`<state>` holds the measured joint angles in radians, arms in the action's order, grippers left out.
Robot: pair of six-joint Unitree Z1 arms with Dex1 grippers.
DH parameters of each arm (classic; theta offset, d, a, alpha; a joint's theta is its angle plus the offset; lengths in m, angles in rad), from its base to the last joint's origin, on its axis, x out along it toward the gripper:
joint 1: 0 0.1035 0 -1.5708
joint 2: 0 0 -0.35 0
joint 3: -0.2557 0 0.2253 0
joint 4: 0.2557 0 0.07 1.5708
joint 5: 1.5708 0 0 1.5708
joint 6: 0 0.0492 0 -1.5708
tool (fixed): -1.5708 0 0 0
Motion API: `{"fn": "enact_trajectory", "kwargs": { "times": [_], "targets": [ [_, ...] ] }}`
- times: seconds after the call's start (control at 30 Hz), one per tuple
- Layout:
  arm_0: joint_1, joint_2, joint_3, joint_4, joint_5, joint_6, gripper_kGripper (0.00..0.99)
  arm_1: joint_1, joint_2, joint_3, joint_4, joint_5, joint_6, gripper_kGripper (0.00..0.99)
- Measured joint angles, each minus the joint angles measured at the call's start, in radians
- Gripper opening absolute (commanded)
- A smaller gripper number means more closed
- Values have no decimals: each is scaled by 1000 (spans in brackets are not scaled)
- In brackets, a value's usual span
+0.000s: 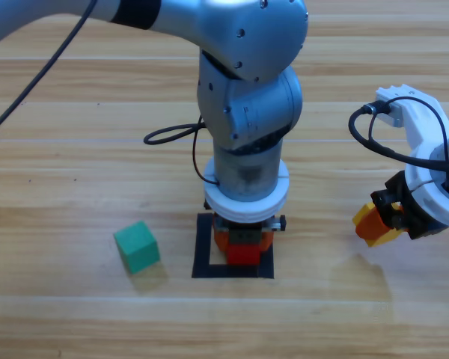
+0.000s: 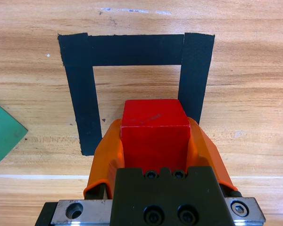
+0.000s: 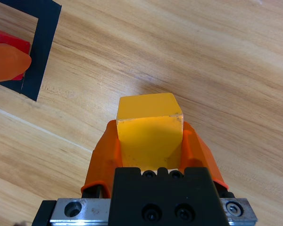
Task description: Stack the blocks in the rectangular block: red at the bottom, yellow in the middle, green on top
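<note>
The left end effector (image 1: 243, 250) was clenched on the red cube (image 2: 154, 134) and held it over the black tape square (image 1: 204, 250) on the desk (image 1: 60, 149). The right end effector (image 1: 382, 221) was off to the right side, well apart from the square, gripping the yellow cube (image 3: 150, 129). The green cube (image 1: 137, 246) sat on the desk, near the left of the square.

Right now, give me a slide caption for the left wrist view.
Left hand grips the red cube over the black tape square, green cube at the edge.
</note>
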<state>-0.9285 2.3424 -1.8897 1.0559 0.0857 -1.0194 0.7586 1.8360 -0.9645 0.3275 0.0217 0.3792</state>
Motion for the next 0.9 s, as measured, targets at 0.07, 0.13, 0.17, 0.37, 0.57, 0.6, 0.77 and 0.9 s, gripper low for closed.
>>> {"fn": "enact_trajectory", "kwargs": {
  "times": [0.07, 0.13, 0.17, 0.37, 0.57, 0.6, 0.77, 0.9],
  "targets": [
    [0, 0, 0, 0, 0, 7, 0, 0, 0, 0, 0, 0, 0, 0],
    [0, 0, 2, 0, 0, 12, 0, 0, 0, 0, 0, 0, 0, 0],
    [0, 0, 3, 0, 0, 13, 0, 0, 0, 0, 0, 0, 0, 0],
    [1, 0, 13, -1, 0, 19, 0, 0, 0, 0, 0, 0, 0, 0],
    [1, 0, 13, -2, 0, 23, 0, 0, 0, 0, 0, 0, 0, 0],
    [1, 0, 13, -2, 0, 23, 0, 0, 0, 0, 0, 0, 0, 0],
    [2, 0, 13, -2, 0, 23, 0, 0, 0, 0, 0, 0, 0, 0],
    [6, -2, 22, -12, 0, 25, 0, 0, 0, 0, 0, 0, 0, 0]
  ]
}}
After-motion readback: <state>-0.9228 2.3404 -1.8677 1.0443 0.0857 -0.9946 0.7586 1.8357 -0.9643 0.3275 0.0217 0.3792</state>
